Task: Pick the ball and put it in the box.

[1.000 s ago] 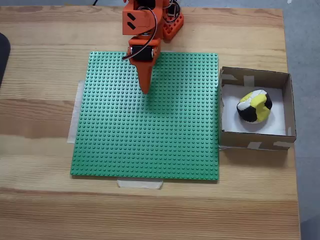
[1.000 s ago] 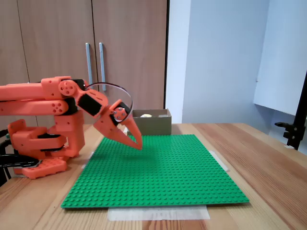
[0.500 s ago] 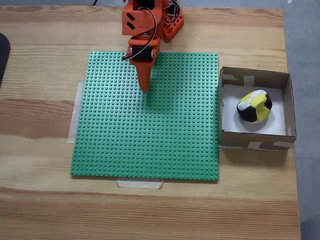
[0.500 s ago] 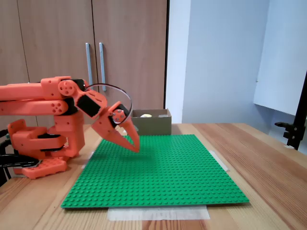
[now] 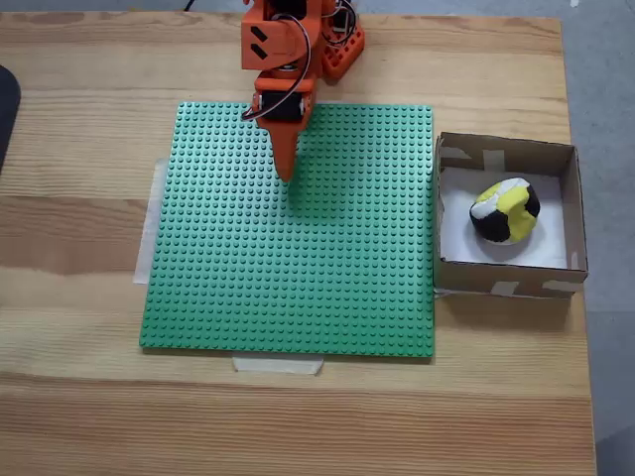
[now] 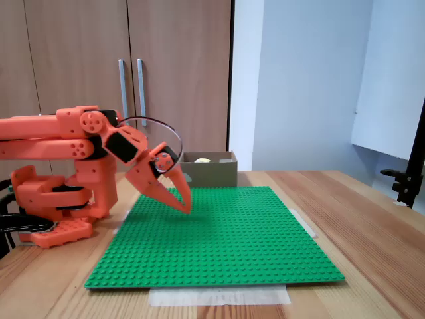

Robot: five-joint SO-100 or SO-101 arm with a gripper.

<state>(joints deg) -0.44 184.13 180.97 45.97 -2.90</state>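
The yellow, black and white ball rests inside the brown cardboard box at the right of the table; from the side, just its top peeks over the box wall. My orange gripper hangs shut and empty over the upper part of the green studded plate, well to the left of the box. In the side view its tip points down, a little above the plate.
The arm's orange base stands at the table's far edge behind the plate. Pale tape strips hold the plate to the wooden table. A dark object pokes in at the left edge. Cupboard doors stand behind.
The gripper has drawn back slightly toward the arm's base, staying shut. The ball and box have not moved.
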